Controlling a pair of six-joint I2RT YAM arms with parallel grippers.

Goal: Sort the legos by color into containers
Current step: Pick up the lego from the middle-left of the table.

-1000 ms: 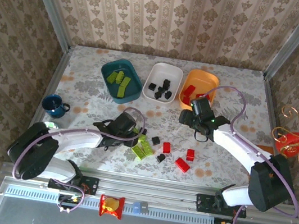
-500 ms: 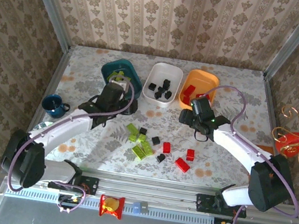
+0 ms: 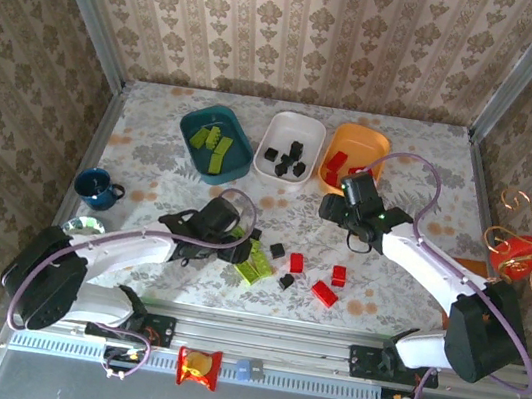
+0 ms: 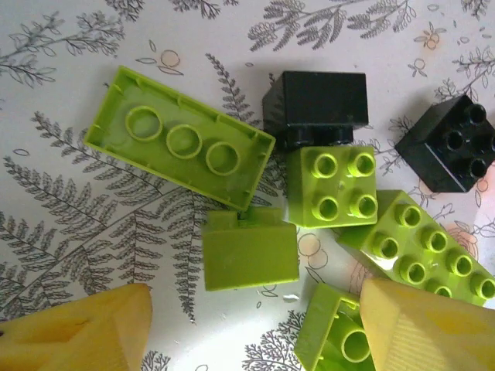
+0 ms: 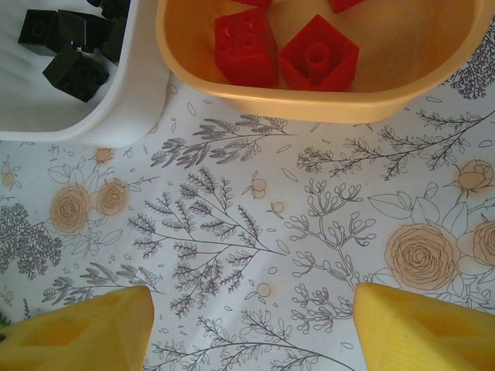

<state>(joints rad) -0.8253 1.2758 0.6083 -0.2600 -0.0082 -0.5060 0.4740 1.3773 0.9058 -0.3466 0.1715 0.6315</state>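
Observation:
Three trays stand at the back: teal [image 3: 216, 143] with green legos, white [image 3: 289, 148] with black ones, orange [image 3: 354, 153] with red ones. Loose green bricks [image 3: 256, 261] lie mid-table, with black cubes [image 3: 277, 250] and red blocks [image 3: 324, 293] beside them. My left gripper [image 3: 231, 240] hovers open over the green cluster. In the left wrist view a small green brick [image 4: 249, 249] lies just ahead of the left gripper [image 4: 255, 328], and another green brick [image 4: 332, 336] touches the right finger. My right gripper [image 3: 340, 209] is open over bare cloth just short of the orange tray [image 5: 325, 100].
A dark blue mug [image 3: 97, 189] and a small round bowl [image 3: 85, 226] sit at the left edge. Patterned walls close in the back and sides. Two black bricks [image 4: 315, 104] lie beyond the green ones in the left wrist view.
My left arm swung from the green cluster to the teal tray and has come back over the cluster, its jaws now open. The right arm has stayed put.

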